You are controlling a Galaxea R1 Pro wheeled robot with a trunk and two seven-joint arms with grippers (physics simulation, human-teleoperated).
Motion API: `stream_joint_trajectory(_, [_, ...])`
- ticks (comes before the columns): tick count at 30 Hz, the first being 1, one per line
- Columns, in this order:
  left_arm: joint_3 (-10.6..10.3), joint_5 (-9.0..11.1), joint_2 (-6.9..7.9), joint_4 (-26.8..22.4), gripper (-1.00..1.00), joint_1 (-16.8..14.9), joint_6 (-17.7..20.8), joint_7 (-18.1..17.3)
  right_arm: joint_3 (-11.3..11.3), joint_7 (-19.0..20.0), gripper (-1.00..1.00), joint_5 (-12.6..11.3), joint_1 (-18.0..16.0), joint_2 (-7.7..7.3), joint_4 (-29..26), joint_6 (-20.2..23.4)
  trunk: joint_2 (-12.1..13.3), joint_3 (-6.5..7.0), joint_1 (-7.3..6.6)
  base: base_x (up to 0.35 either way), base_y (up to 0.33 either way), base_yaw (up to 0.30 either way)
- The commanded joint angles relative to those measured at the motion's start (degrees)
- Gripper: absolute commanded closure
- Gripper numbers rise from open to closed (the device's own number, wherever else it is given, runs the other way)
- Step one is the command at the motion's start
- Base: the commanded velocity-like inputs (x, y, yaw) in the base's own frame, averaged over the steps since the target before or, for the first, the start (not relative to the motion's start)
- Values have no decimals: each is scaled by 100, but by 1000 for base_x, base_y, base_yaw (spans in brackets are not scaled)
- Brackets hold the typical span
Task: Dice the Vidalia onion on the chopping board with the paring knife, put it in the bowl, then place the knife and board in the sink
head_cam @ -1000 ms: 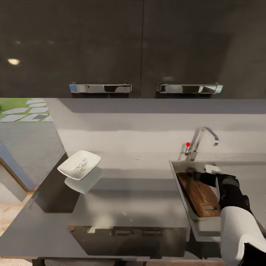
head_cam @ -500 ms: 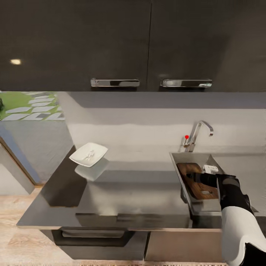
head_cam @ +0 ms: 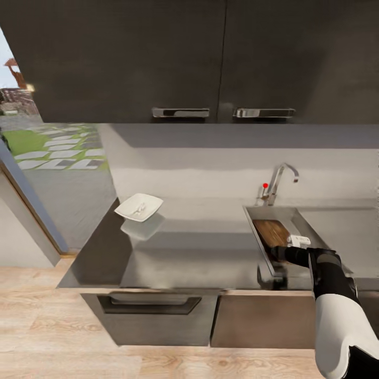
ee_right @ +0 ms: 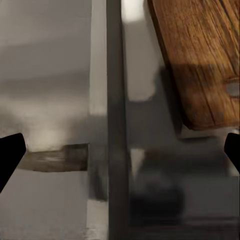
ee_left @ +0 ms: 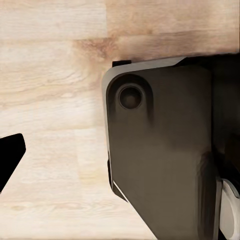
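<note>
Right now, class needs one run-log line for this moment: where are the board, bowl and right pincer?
brown wooden chopping board: in steel sink | white squarish bowl: on grey countertop, holding white bits | right pincer: open, empty, over sink's near edge

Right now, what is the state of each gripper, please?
Left gripper: cannot be told, one fingertip shows over the floor.
Right gripper: open, jaws wide apart, holding nothing, near the chopping board.

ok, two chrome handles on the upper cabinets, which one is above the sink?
The right-hand handle. It sits roughly above the faucet and sink, where the chopping board lies. The left-hand handle hangs over bare countertop.
</note>
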Motion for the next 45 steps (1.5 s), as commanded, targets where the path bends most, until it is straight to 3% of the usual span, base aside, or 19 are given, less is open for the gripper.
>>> stream_joint_trajectory(1, [-50, 44, -3, 22, -100, -9, -38, 4, -18, 56, -100, 60, -8, 3, -7, 9, -13, -12, 1, -298, 108, 0])
stream_joint_trajectory(32, [-50, 44, -3, 22, -100, -9, -38, 4, -17, 14, -100, 102, -6, 25, 89, -104, -13, -12, 1, -298, 109, 0])
stream_joint_trajectory(35, [-50, 38, -3, 16, -100, -9, -42, 4, -19, 8, -100, 110, 12, 27, 247, -498, -13, -12, 1, -298, 115, 0])
stream_joint_trajectory(39, [-44, 34, -2, 3, -100, -9, -30, 11, -39, -159, -100, 131, 33, -5, 1433, -1667, -13, -12, 1, -167, 54, 0])
stream_joint_trajectory(42, [-24, 21, -6, -18, -100, -9, -17, 54, -43, -987, -100, 137, 53, -14, 2750, -2938, -13, -12, 1, -37, 11, 0])
stream_joint_trajectory(43, [-15, 19, -12, -77, -100, -6, -15, 140, -40, -1615, -100, 138, 152, -21, 3524, -3663, -13, -12, 1, -11, 3, 0])
stream_joint_trajectory(45, [-10, 18, -24, -304, -100, -2, -11, 358, -20, -2489, -100, 142, 464, -26, 4363, -4762, -13, -12, 1, -6, 2, 0])
